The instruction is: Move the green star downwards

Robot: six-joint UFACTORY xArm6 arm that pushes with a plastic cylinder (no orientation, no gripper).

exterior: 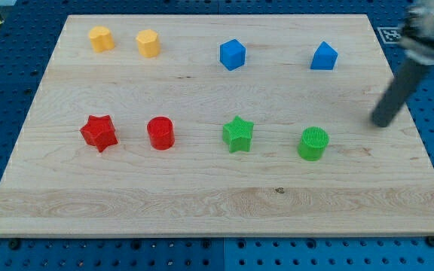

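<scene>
The green star point(238, 134) lies on the wooden board point(202, 196) a little right of the middle. My tip point(381, 123) is the lower end of the dark rod coming in from the view's top right. It stands well to the right of the green star and slightly above its level, beyond the green cylinder point(313, 143), which lies between them. The tip touches no block.
A red star point(99, 132) and a red cylinder point(160, 133) lie to the left of the green star. Two yellow blocks point(101, 38) point(148, 43) sit at the top left. One blue block sits at the top middle, another at the top right.
</scene>
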